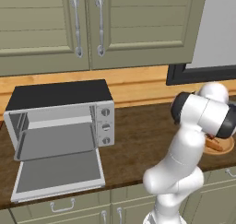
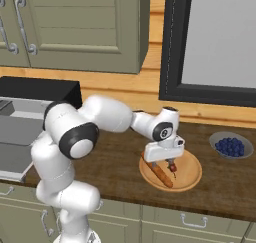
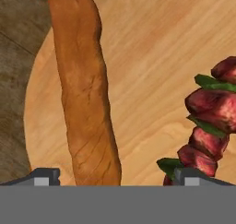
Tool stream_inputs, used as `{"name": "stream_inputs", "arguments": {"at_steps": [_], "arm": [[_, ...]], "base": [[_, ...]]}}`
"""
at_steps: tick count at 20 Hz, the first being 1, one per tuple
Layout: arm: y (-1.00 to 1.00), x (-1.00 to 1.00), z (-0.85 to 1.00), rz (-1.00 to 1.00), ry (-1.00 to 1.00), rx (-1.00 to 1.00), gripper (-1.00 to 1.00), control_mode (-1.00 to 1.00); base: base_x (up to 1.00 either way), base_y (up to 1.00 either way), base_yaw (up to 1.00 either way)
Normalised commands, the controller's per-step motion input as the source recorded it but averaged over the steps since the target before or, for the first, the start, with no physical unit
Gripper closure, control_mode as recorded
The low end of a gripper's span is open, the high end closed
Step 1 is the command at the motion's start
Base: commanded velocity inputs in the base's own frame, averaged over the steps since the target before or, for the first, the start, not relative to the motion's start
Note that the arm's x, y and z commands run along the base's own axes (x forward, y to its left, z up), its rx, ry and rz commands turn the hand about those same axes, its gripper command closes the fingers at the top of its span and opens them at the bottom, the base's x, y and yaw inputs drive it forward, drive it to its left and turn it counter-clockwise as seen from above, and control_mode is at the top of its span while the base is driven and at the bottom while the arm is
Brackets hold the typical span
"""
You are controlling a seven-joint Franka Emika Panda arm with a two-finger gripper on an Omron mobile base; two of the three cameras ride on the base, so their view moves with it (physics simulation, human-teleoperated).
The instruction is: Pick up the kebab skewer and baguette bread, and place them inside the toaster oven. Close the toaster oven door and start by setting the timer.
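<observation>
Two foods, one baguette bread [image 3: 85, 94] and one kebab skewer [image 3: 209, 121], lie side by side but apart on a round wooden plate [image 2: 192, 174] at the right of the dark counter [image 1: 138, 131]; neither has yet been lifted, so by the look of it the task stands at its very start; the gripper [image 2: 163, 163] hangs low over the plate with its fingers spread wide and holding nothing, one dark fingertip [image 3: 45, 176] off the loaf's near end on the wood, the other close against the skewer's lowest chunks, though whether it touches them cannot be told; the baguette's near end sits between the tips in the hand view, which suggests the loaf is the first pick; well apart along the counter, at its left, one toaster oven [image 1: 60, 117] stands ready, its single toaster oven door [image 1: 59, 174] folded flat down and the grey interior bare; three round knobs [image 1: 105, 126] run in a column on its right face, untouched as far as can be judged; still to come are both pickups, both placements inside, the closing of the door and the setting of the timer; one small bowl of blueberries [image 2: 230, 146] sits beyond the plate, no part of the job; olive cabinets [image 1: 92, 25] hang above the scene.
</observation>
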Motion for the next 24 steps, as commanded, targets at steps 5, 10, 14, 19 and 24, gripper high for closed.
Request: {"name": "stream_inputs", "arguments": {"at_steps": [5,10,14,19,24], "arm": [[0.17,-0.40,0.01,-0.06,-0.05,-0.03,-1.00,-1.00],[0.21,0.05,-0.09,-0.03,-0.07,-0.07,-1.00,-1.00],[-0.08,0.35,-0.30,0.00,-0.01,-0.12,-1.00,-1.00],[-0.06,0.18,-0.24,0.00,-0.02,-0.07,-1.00,-1.00],[-0.20,-0.03,-0.08,0.00,-0.01,-0.01,1.00,-1.00]], "base": [[0.00,0.00,0.00],[0.00,0.00,0.00],[0.00,0.00,0.00],[0.00,0.00,0.00],[0.00,0.00,0.00]]}}
